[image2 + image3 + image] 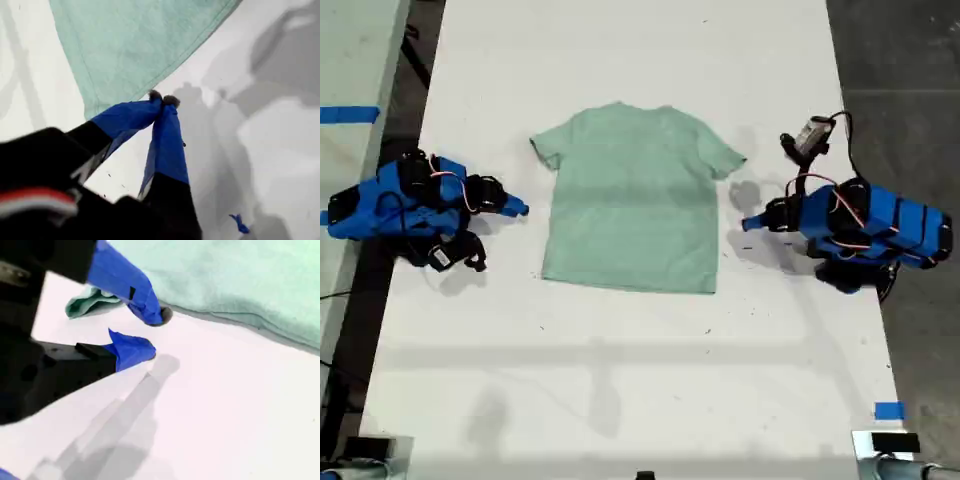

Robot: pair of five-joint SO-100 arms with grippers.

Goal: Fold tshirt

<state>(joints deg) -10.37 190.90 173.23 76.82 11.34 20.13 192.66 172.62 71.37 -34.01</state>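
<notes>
Exterior view: tshirt (635, 205) flat on the white table (620, 380), collar at the far end, both sleeves spread. It lies between the two claws. One claw (520, 208), on the blue arm at the exterior view's left, points at the shirt's side edge, near but apart. Other claw (748, 222), at the exterior view's right, points at the opposite edge, just beside it. Jaw state unclear from here.

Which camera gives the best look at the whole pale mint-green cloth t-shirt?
The exterior view: the pale mint-green cloth t-shirt lies flat and whole there, both sleeves showing, on the white table. The first wrist view catches only a hemmed corner; the second wrist view only an edge.
</notes>
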